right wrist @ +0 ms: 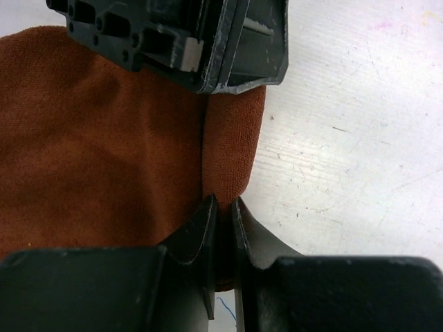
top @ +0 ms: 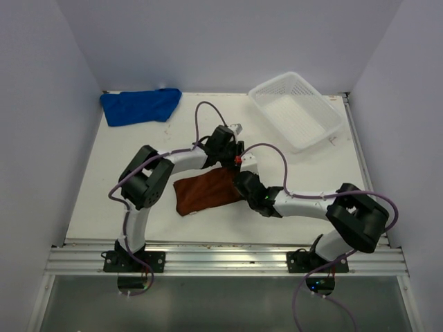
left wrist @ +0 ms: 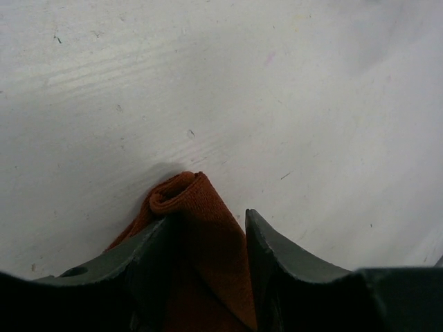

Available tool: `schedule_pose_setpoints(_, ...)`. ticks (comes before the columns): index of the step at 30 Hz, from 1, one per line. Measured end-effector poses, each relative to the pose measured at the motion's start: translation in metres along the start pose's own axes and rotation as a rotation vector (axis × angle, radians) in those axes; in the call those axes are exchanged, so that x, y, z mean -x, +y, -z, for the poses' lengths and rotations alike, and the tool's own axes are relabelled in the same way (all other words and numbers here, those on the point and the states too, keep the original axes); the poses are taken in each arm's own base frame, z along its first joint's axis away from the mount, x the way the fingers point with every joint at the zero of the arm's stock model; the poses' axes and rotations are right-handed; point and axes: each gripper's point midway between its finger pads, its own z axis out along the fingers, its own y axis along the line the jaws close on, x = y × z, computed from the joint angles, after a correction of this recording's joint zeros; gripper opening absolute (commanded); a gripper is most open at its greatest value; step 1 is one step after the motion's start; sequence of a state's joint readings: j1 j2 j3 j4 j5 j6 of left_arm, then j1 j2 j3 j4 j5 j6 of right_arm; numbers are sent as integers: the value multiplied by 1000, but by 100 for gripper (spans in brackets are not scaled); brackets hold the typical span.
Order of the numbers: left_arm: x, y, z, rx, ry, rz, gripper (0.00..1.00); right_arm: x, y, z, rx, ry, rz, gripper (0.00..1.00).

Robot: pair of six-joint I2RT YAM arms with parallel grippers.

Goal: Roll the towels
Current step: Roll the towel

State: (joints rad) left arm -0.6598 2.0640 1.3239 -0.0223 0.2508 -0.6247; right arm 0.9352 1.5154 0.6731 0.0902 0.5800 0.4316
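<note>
The rust-brown towel lies on the table between the two arms, and its right edge is folded over into a thick roll. My left gripper straddles the far end of that roll, its jaws still partly open with the cloth between them. My right gripper is shut on the near end of the same rolled edge, with cloth pinched between its narrow jaws. In the top view the left gripper and the right gripper meet at the towel's right edge. The blue towel lies flat at the back left.
A white mesh basket stands tilted at the back right. Walls close in the table on the left, back and right. An aluminium rail runs along the near edge by the arm bases.
</note>
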Motion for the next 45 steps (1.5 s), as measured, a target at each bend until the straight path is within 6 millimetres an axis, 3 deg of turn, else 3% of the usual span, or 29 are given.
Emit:
schedule_pose_setpoints(8, -3, 6, -2, 94, 0, -62, 38, -1, -2, 1, -46, -4, 51, 0)
schedule_pose_setpoints(14, -4, 12, -4, 129, 8, -75, 17, -4, -1, -1, -66, -1, 81, 0)
schedule_pose_setpoints(15, -3, 13, -4, 132, 7, -76, 8, -3, -1, -1, -67, -4, 82, 0)
schedule_pose_setpoints(18, -3, 13, -4, 137, 2, -74, 0, -1, -2, 0, -76, -11, 88, 0)
schedule_pose_setpoints(30, -13, 20, 15, 48, -109, 31, 0, 1, 5, 11, -110, -12, 229, 0)
schedule_pose_setpoints(45, -10, 21, 28, -120, -146, 86, 0, -15, 38, 11, -234, -25, 662, 0)
